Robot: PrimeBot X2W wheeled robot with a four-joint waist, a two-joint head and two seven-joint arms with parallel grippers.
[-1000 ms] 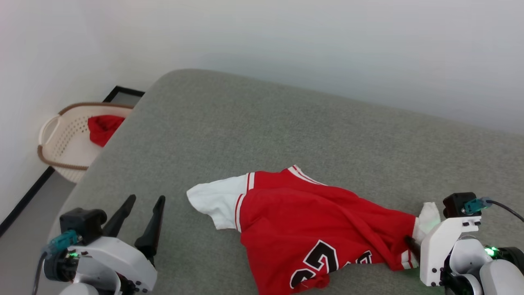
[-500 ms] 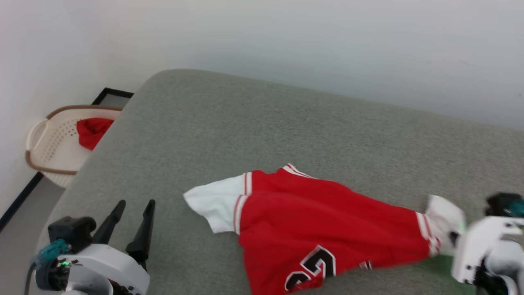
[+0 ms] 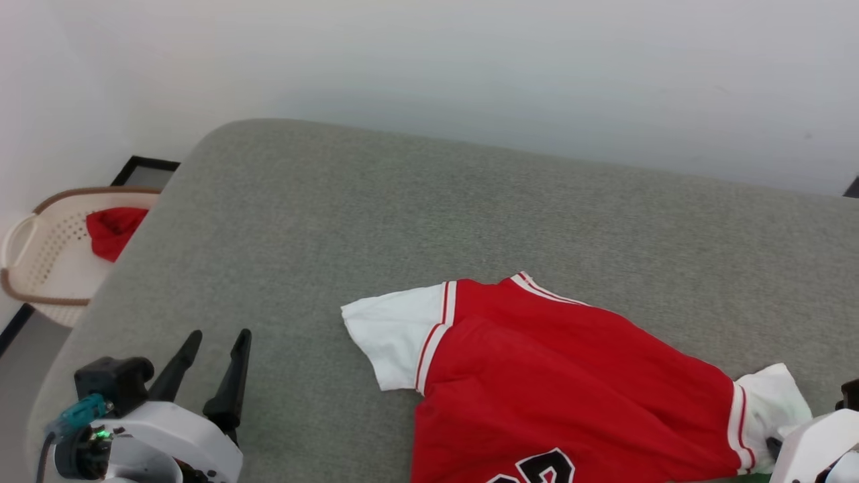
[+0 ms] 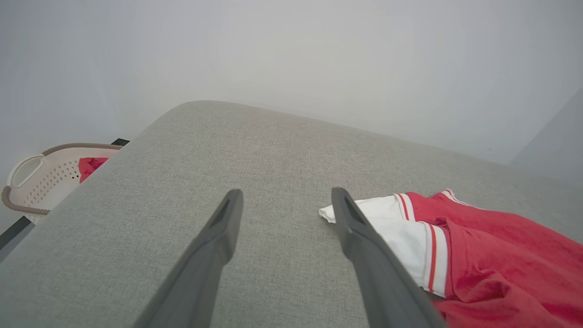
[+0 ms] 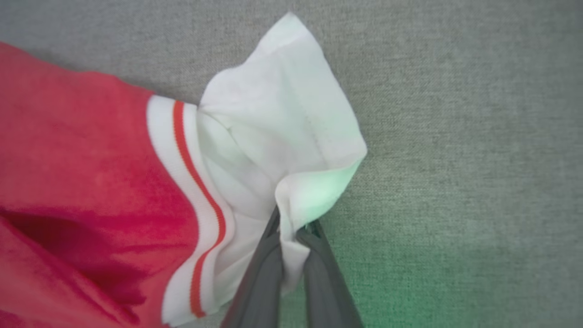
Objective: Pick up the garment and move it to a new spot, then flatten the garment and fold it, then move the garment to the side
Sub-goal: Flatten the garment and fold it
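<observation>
The left gripper (image 3: 219, 334) sits at seven o'clock in the head view. Its two dark fingers are spread wide, point toward one o'clock and hold nothing. The right gripper (image 5: 294, 226) has its fingers pressed together, pinching a white sleeve fold of the garment (image 5: 282, 136). In the head view its pale wrist housing (image 3: 815, 443) sits at four o'clock, with the fingers seemingly tucked beneath it.

A plain room, it seems: grey fabric-covered table (image 3: 402, 201) against a white wall (image 3: 470, 67), laundry basket (image 3: 50, 245) beside it.
</observation>
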